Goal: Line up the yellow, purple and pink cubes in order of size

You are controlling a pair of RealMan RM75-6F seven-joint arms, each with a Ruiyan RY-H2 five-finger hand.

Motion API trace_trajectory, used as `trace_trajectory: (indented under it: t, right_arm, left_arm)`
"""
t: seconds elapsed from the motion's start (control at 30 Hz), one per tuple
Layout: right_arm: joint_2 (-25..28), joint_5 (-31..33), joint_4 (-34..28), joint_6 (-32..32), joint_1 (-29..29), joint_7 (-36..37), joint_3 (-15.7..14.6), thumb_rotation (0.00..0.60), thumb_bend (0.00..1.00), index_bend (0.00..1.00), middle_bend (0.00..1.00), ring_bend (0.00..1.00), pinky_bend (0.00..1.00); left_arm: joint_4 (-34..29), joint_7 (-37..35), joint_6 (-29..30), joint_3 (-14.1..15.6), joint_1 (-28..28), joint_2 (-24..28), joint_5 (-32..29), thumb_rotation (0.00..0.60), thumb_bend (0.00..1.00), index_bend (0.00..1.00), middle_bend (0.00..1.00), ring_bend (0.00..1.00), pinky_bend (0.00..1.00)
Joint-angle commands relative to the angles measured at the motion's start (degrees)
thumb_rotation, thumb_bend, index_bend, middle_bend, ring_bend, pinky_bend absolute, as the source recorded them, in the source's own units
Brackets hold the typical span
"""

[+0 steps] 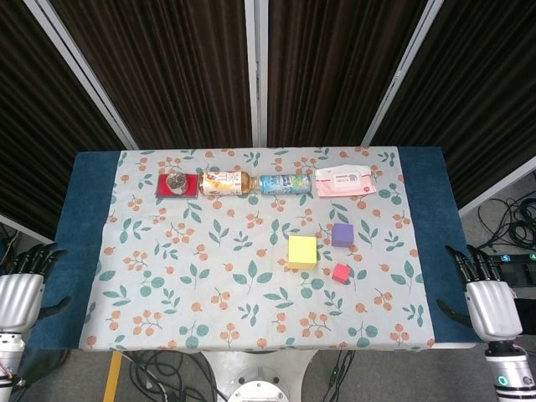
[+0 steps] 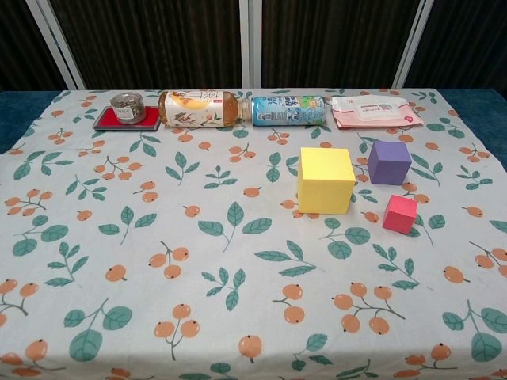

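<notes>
The large yellow cube [image 1: 302, 251] [image 2: 325, 180] sits right of the table's middle. Behind it to the right stands the mid-sized purple cube [image 1: 342, 234] [image 2: 389, 162]. The small pink cube [image 1: 340, 273] [image 2: 399, 214] lies in front of the purple one, to the yellow cube's right. My left hand [image 1: 21, 285] hangs off the table's left front corner, fingers apart, holding nothing. My right hand [image 1: 479, 289] hangs off the right front corner, fingers spread and empty. Neither hand appears in the chest view.
Along the back of the floral cloth [image 1: 209, 285] lie a red tray with a tin [image 1: 177, 184], an amber bottle [image 1: 224, 182], a blue bottle [image 1: 286, 183] and a pink wipes pack [image 1: 343, 181]. Blue table edges [image 1: 84, 226] flank the cloth.
</notes>
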Motion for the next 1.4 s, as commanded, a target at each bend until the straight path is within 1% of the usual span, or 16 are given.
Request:
trace_trajectory:
  t: [0.03, 0.13, 0.3, 0.5, 0.7, 0.93, 1.13, 1.27, 1.4]
  right_arm:
    - [-0.59, -0.96, -2.33, -3.83, 3.17, -1.67, 0.76, 0.600, 0.08, 0.05, 0.18, 0.02, 0.12]
    - [-0.92, -0.35, -4.62, -9.23, 6.73, -3.38, 1.50, 0.600, 0.08, 0.05, 0.17, 0.02, 0.13]
    - [-3.90, 3.80, -6.01, -18.49, 13.74, -7.86, 4.74, 0.600, 0.08, 0.05, 0.16, 0.02, 0.13]
    - [-8.90, 10.17, -4.69, -28.04, 21.55, -11.68, 8.03, 0.600, 0.08, 0.05, 0.16, 0.02, 0.13]
    - [-14.45, 17.40, -0.48, -35.02, 27.89, -16.74, 9.57, 0.600, 0.08, 0.05, 0.16, 0.02, 0.13]
    - [-19.85, 24.63, 4.46, -38.62, 32.79, -21.45, 9.68, 0.600, 0.08, 0.05, 0.14, 0.02, 0.13]
    - [-22.20, 27.75, 6.04, -38.87, 34.45, -22.77, 8.77, 0.600, 0.08, 0.06, 0.15, 0.02, 0.13]
    - [-23.61, 29.17, 7.52, -38.24, 35.14, -22.68, 8.49, 0.600, 0.12, 0.10, 0.18, 0.02, 0.14]
    - [-25.08, 29.50, 8.95, -37.46, 35.74, -21.82, 8.59, 0.600, 0.15, 0.19, 0.25, 0.03, 0.16]
  left_arm:
    - [-0.05, -0.26, 0.38, 0.07, 0.25, 0.22, 0.21, 0.600, 0.01, 0.26, 0.25, 0.14, 0.19]
    - [-0.03, -0.69, 0.45, 0.26, 0.48, 0.45, 0.26, 0.600, 0.01, 0.26, 0.25, 0.14, 0.19]
    - [0.09, -1.13, 0.88, 0.31, 0.78, 0.57, 0.43, 0.600, 0.01, 0.26, 0.25, 0.14, 0.19]
    - [0.22, -1.44, 0.50, 0.14, 0.68, 0.77, 0.12, 0.600, 0.01, 0.26, 0.25, 0.14, 0.19]
    - [0.56, -1.59, 0.30, 0.20, 0.86, 0.66, -0.23, 0.600, 0.01, 0.26, 0.25, 0.14, 0.19]
    - [0.79, -1.57, -0.30, 0.19, 0.80, 0.61, -0.68, 0.600, 0.01, 0.26, 0.25, 0.14, 0.19]
    - [1.18, -1.96, -0.77, 0.03, 0.48, 0.45, -0.70, 0.600, 0.01, 0.26, 0.25, 0.14, 0.19]
    - [1.61, -2.18, -1.05, 0.06, 0.31, 0.25, -0.58, 0.600, 0.01, 0.26, 0.25, 0.14, 0.19]
    - [1.87, -2.40, -1.12, 0.03, 0.27, 0.15, -0.60, 0.600, 0.01, 0.26, 0.25, 0.14, 0.19]
